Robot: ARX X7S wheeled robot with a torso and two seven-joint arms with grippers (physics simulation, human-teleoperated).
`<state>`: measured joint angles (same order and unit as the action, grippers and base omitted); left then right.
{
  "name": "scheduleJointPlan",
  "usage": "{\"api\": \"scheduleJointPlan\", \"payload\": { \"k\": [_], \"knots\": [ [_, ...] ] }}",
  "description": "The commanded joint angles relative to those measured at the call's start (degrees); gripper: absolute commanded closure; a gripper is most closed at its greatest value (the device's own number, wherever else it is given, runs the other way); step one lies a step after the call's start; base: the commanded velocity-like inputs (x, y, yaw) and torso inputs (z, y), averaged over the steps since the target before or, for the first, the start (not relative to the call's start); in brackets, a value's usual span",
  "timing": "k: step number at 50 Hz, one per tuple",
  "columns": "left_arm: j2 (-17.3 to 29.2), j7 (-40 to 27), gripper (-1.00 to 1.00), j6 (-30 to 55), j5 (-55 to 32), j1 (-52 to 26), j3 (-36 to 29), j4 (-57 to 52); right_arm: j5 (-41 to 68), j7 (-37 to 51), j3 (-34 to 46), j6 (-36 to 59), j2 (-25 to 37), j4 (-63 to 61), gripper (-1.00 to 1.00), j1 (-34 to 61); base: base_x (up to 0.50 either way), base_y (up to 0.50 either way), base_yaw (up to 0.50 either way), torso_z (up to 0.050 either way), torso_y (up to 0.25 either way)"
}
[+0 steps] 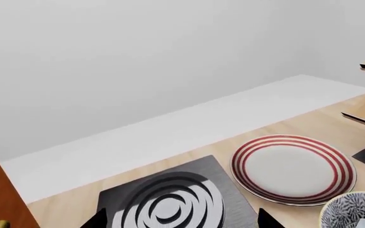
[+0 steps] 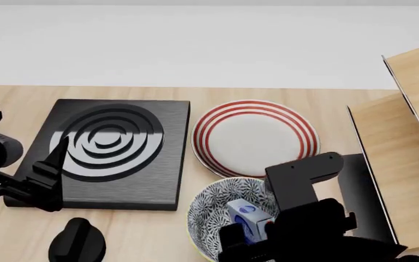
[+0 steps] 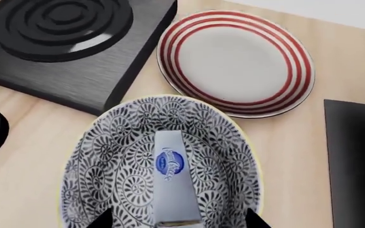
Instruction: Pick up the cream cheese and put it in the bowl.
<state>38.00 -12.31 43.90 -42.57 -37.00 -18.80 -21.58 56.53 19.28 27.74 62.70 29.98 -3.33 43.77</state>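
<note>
cream cheese [image 3: 169,180] inside bowl [image 3: 106,156], between right fingers [image 3: 110,219], spread open, apparently not gripping

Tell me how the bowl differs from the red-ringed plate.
The bowl is deep with a dense dark floral pattern; the plate is flat, white with red rings. The bowl holds the cream cheese; the plate holds nothing. The bowl sits nearer the robot, the plate farther back. Both are round and rest on the wooden table.

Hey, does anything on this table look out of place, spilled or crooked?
Nothing spilled or damaged. The one oddity is the cream cheese: it sits inside the bowl, leaning on edge against the wall rather than flat.
</note>
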Motion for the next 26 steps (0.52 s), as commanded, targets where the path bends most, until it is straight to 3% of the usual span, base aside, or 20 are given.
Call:
{"api": "scheduleJointPlan", "payload": {
  "k": [1,20,26],
  "knots": [
    [0.23,-0.45,-1.00,-0.05,-0.16,0.26,0.20,-0.71,4.73,5.58,-3.50,4.03,1.52,-7.47,-1.00,0.23,0.00,0.00,0.00,0.000,0.000],
    [1.84,-1.37,-1.00,0.44,-2.40,1.85,2.20,-3.42,23.28,21.82,-13.83,12.56,3.82,-22.67,-1.00,0.85,0.00,0.00,0.00,0.000,0.000],
    [1.73,-1.45,-1.00,0.03,-2.04,2.23,2.00,-3.32,24.55,23.12,-13.51,12.84,4.10,-25.02,-1.00,0.05,0.00,0.00,0.00,0.000,0.000]
  ]
}}
